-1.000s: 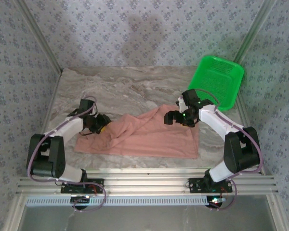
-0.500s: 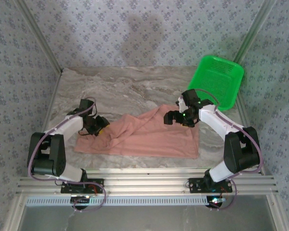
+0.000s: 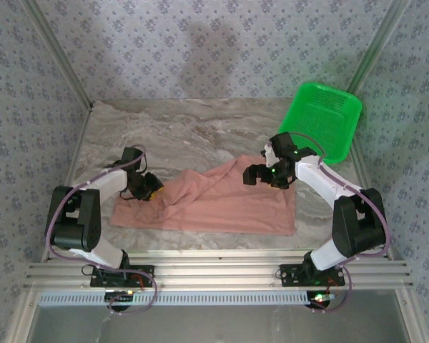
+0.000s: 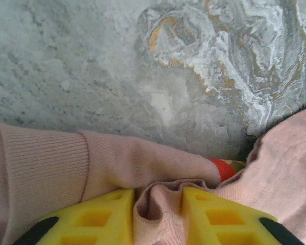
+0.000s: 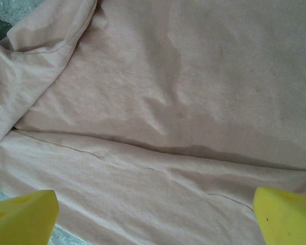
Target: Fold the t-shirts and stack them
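The salmon-pink t-shirt (image 3: 222, 204) lies spread across the middle of the marble table, with its left end rumpled. My left gripper (image 3: 151, 190) is low at that left end. In the left wrist view its yellow fingers (image 4: 107, 214) have a raised fold of the t-shirt (image 4: 143, 163) between them, and the left gripper (image 4: 158, 199) is still closing on the cloth. A small red-orange patch (image 4: 224, 167) peeks out beside the fold. My right gripper (image 3: 261, 175) hovers over the shirt's upper right part. It is open, its fingertips (image 5: 25, 217) far apart above flat cloth (image 5: 194, 76).
A bright green plastic basket (image 3: 322, 118) stands at the back right corner of the table. Bare marble (image 3: 186, 128) stretches behind the shirt, up to the patterned walls. The aluminium rail with the arm bases (image 3: 214, 275) runs along the near edge.
My left gripper's fingers have closed in on a fold at the shirt's left end, and the left arm has shifted slightly. The right arm has not moved.
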Robot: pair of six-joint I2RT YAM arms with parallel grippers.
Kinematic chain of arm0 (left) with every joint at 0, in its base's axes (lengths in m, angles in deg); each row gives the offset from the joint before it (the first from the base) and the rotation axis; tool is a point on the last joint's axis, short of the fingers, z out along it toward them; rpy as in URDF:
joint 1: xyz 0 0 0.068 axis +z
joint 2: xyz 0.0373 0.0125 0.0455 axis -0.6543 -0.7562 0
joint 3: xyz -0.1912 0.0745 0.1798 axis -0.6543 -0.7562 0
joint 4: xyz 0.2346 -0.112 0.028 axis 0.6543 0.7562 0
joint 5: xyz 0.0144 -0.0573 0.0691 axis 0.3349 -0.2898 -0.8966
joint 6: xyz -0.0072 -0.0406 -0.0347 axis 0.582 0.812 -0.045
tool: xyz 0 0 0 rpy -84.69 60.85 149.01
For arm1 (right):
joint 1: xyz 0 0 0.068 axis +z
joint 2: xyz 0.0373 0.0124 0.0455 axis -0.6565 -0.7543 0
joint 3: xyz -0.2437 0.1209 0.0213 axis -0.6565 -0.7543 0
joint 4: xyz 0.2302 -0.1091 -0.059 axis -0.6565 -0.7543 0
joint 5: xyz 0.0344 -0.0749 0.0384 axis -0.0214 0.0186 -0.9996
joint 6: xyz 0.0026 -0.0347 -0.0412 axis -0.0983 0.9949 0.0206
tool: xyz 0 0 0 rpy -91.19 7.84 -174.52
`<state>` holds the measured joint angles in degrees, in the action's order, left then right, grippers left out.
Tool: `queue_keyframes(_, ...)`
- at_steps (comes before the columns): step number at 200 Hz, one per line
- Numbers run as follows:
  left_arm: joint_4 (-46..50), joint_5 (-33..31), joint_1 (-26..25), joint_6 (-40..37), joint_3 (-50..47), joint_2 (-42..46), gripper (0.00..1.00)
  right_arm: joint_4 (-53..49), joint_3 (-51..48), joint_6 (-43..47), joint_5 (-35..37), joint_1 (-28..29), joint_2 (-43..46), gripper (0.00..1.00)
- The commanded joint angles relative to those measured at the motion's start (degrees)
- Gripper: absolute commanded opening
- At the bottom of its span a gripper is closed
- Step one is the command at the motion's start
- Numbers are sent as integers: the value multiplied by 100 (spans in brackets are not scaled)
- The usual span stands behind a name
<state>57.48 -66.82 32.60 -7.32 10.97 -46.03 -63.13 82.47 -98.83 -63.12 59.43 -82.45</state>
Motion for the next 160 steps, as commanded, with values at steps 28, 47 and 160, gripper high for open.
queue_keyframes(28,198,-26,-21,-106,307,33,8,-163,84,-2,-53,-11,-30,100)
queue_keyframes(47,270,-55,-8,-143,303,103,0,-172,84,-17,-43,-37,-30,100)
queue_keyframes(160,1468,-234,534,-1108,1449,1296,0,-870,1276,-524,1215,-905,-701,100)
